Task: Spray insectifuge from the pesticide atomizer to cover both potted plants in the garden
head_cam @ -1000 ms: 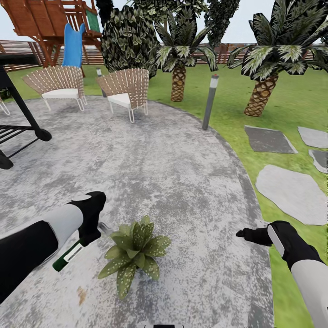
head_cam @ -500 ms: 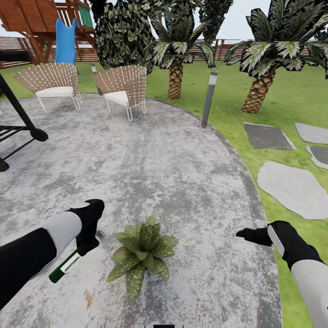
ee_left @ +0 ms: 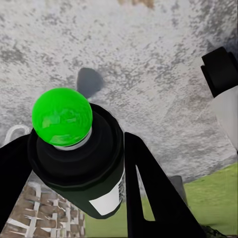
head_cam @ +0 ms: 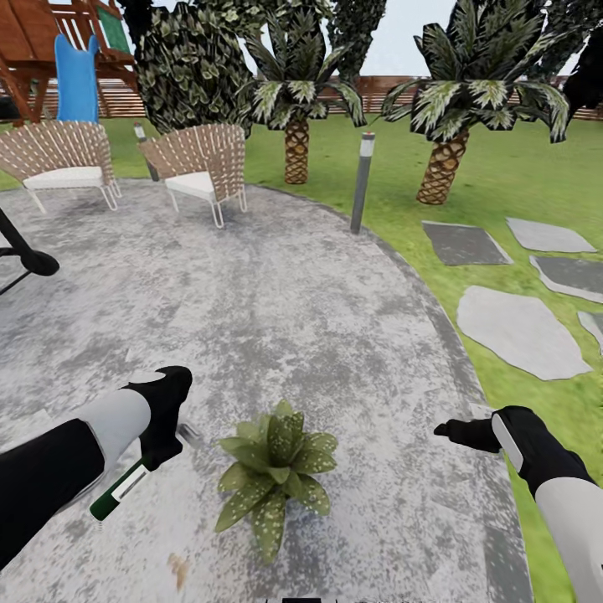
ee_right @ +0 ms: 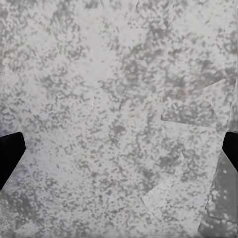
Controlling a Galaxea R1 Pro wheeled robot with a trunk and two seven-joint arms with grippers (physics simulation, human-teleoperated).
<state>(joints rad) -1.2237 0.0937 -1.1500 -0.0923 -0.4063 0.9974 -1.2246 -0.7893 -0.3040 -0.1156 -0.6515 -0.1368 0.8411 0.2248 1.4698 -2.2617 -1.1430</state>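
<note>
Atomizer (head_cam: 121, 488) clamped in left gripper (head_cam: 163, 431), low over grey mottled patio (head_cam: 276, 310), near head view's lower left. Bottle tilted, dark green body with white label band sticking out below and behind the gripper toward the forearm. From left wrist view: black fingers (ee_left: 148, 188) pinching the bottle (ee_left: 84, 163) on both sides, glossy bright-green dome at the near end, white label patch on the side. Potted plant (head_cam: 276, 469) just beside the left gripper, on its inner side, sitting on the patio; rosette of pointed speckled leaves, pot hidden under the foliage. Gap between gripper and leaves visible, not touching. Right gripper (head_cam: 456, 433) hanging over the patio near its edge, well apart from the plant, holding nothing; in right wrist view black fingertips (ee_right: 10, 153) at opposite frame edges, spread wide, only paving between. Grass (head_cam: 502, 184) and flat stepping stones (head_cam: 519, 331) off to the right. Far side of patio: two wicker chairs (head_cam: 197, 167), grey bollard light (head_cam: 362, 180), striped-leaf palms (head_cam: 293, 92), brown fence behind. Small brown smudge (head_cam: 177, 569) on the paving near the bottom edge.
</note>
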